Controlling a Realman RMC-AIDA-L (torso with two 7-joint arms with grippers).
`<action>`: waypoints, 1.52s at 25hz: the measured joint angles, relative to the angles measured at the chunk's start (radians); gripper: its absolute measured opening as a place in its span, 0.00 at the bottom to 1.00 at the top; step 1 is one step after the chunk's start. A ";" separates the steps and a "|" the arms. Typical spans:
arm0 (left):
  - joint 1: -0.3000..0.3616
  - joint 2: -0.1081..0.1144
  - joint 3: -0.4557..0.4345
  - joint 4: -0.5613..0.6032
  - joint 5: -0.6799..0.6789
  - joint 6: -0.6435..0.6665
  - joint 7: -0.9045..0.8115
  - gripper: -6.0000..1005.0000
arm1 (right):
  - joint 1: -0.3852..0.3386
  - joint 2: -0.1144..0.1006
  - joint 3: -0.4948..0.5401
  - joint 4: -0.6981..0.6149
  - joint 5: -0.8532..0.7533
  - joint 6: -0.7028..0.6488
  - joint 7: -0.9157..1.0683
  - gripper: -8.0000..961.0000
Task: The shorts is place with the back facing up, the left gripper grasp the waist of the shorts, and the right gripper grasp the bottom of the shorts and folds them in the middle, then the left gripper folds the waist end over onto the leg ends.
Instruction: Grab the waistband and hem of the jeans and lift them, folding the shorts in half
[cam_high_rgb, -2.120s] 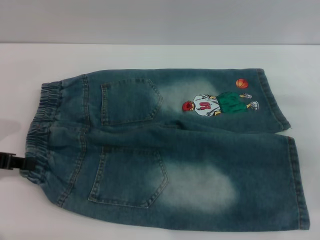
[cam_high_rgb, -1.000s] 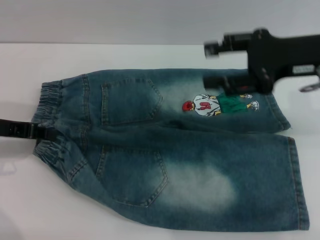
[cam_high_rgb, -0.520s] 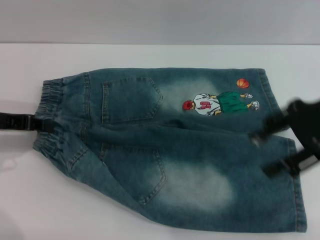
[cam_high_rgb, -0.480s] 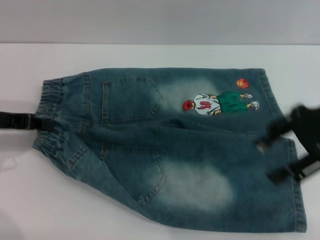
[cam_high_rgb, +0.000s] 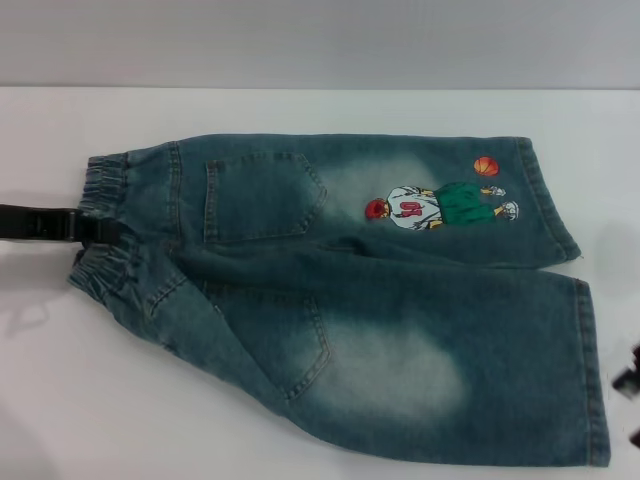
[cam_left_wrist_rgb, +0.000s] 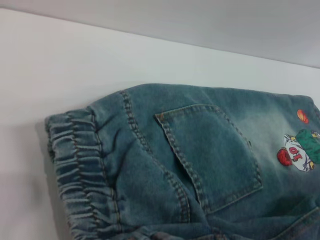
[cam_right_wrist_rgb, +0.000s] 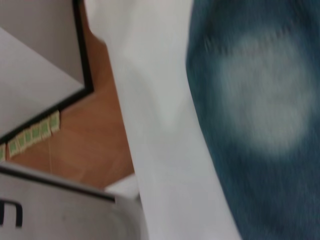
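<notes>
Left hand (cam_high_rgb: 95, 228) pinches the waist (cam_high_rgb: 100, 220); right hand (cam_high_rgb: 630, 380), open and empty, should take the near-right hem squarely.

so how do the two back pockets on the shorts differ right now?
The far back pocket lies flat and square, on the leg with the cartoon print. The near back pocket is skewed and creased, dragged toward the waist, where the left gripper is. Both are same-shaped stitched denim patches.
</notes>
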 joint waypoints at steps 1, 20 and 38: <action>0.000 -0.001 0.000 -0.001 -0.001 -0.003 0.000 0.05 | -0.005 0.005 -0.006 0.000 -0.019 -0.003 0.001 0.73; 0.003 -0.014 0.001 -0.005 -0.007 -0.020 -0.007 0.05 | -0.040 0.077 -0.044 0.002 -0.259 -0.019 0.030 0.73; 0.013 -0.014 0.000 -0.008 -0.007 -0.025 0.002 0.05 | -0.029 0.167 -0.056 -0.011 -0.407 0.099 0.053 0.73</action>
